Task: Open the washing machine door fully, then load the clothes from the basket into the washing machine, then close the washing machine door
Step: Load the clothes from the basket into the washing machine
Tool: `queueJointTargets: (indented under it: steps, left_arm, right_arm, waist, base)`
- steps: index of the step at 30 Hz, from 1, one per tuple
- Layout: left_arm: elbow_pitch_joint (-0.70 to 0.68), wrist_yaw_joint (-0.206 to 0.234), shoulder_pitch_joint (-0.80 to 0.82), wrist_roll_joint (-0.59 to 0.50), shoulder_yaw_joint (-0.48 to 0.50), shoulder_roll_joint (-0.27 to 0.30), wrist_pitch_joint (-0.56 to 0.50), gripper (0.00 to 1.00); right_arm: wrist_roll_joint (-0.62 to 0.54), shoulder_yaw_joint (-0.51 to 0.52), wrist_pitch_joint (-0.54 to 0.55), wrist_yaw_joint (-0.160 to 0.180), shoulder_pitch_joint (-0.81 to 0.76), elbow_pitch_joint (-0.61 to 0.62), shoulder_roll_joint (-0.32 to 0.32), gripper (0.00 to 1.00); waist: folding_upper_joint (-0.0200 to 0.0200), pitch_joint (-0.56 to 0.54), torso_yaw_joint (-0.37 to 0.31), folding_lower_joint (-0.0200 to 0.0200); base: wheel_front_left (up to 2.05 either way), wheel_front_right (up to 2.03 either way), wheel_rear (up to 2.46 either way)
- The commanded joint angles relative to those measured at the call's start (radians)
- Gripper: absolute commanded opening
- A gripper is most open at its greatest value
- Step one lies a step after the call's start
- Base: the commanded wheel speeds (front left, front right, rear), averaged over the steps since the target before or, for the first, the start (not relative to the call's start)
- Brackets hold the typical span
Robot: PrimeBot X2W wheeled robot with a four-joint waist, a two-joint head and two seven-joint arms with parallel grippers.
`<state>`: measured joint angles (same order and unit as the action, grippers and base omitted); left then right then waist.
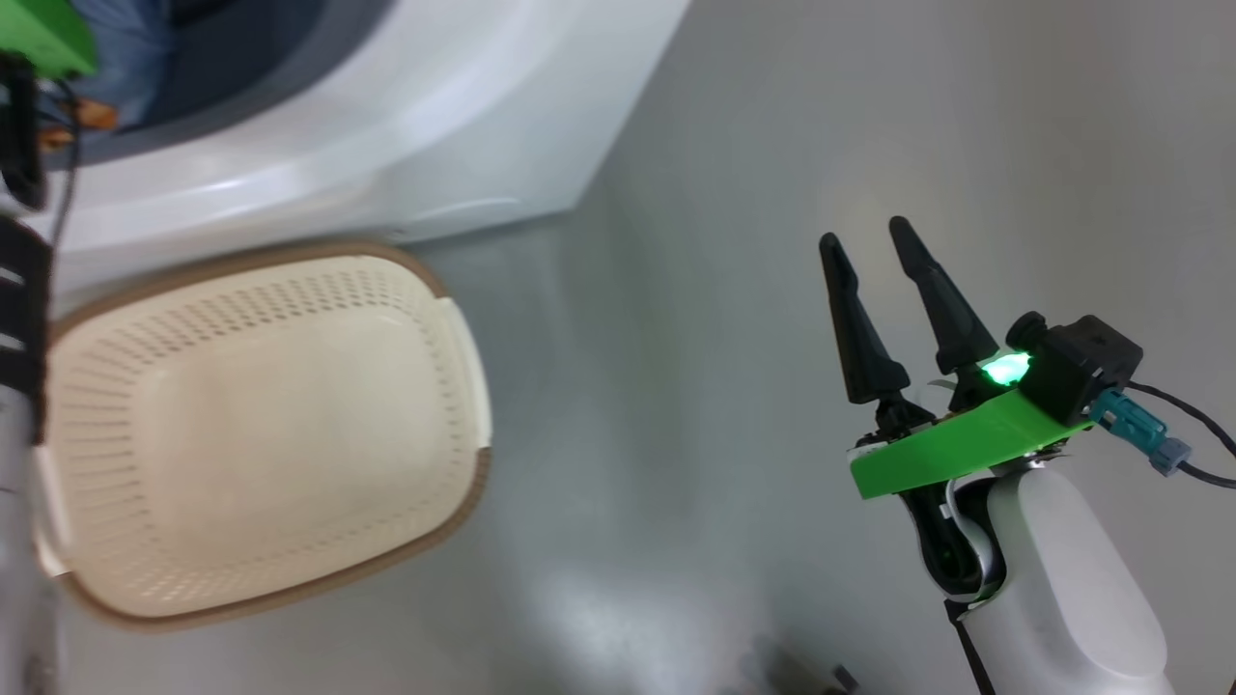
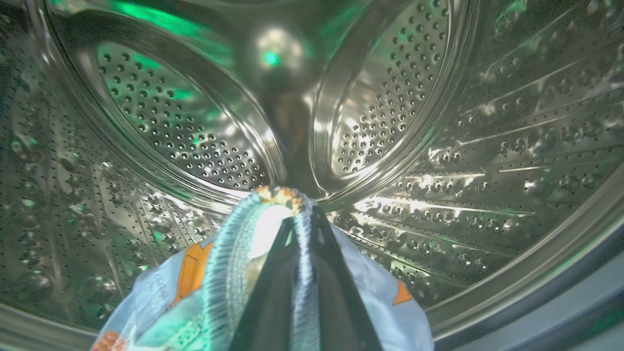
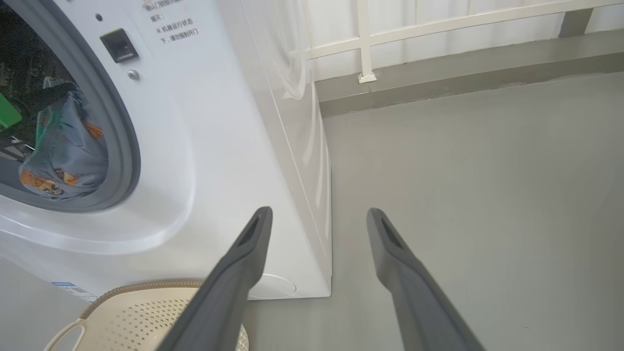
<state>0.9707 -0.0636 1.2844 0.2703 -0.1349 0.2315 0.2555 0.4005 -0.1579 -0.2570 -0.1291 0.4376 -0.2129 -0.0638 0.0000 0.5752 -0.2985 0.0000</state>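
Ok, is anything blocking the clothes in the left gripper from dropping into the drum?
Nothing visible does. The left gripper is shut on the clothes, and its fingers reach into the drum. The perforated steel ahead of it and to both sides shows no other item in the way.

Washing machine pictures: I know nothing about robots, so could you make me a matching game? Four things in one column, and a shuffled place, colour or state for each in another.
Things:
1. basket
2. clothes
3. right gripper
4. left gripper

Descriptions:
A. open, above bare floor
B. cream with a brown rim, in front of the washing machine
C. shut, pinching fabric
D. blue with orange patches, inside the steel drum

Pairs: 1-B, 2-D, 3-A, 4-C.
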Motion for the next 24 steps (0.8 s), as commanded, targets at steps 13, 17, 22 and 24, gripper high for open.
queueJointTargets:
  steps: [13, 17, 22, 24]
  left_arm:
    - [-0.246, 0.036, 0.103, -0.077, 0.05, 0.094, 0.006, 0.45]
    - [-0.131, 0.054, 0.074, -0.07, 0.066, 0.076, 0.006, 1.0]
    - [-0.007, 0.062, 0.076, -0.064, 0.064, 0.051, 0.006, 1.0]
    - [0.006, 0.062, 0.07, -0.062, 0.066, 0.044, 0.006, 1.0]
  right_arm:
    - [0.044, -0.031, -0.005, -0.002, 0.007, 0.035, 0.013, 1.0]
    - [0.04, -0.038, -0.005, -0.002, 0.012, 0.028, 0.013, 1.0]
    - [0.026, -0.038, -0.005, -0.002, 0.017, 0.019, 0.013, 1.0]
    - [0.021, -0.039, -0.005, -0.002, 0.019, 0.016, 0.013, 1.0]
  waist:
    - [0.0, 0.147, -0.134, 0.0]
    - [0.0, 0.131, -0.113, 0.0]
    - [0.0, 0.102, -0.08, 0.0]
    - [0.0, 0.087, -0.069, 0.0]
  base:
    - [0.0, 0.0, 0.0]
    - [0.0, 0.0, 0.0]
    - [0.0, 0.0, 0.0]
    - [0.0, 0.0, 0.0]
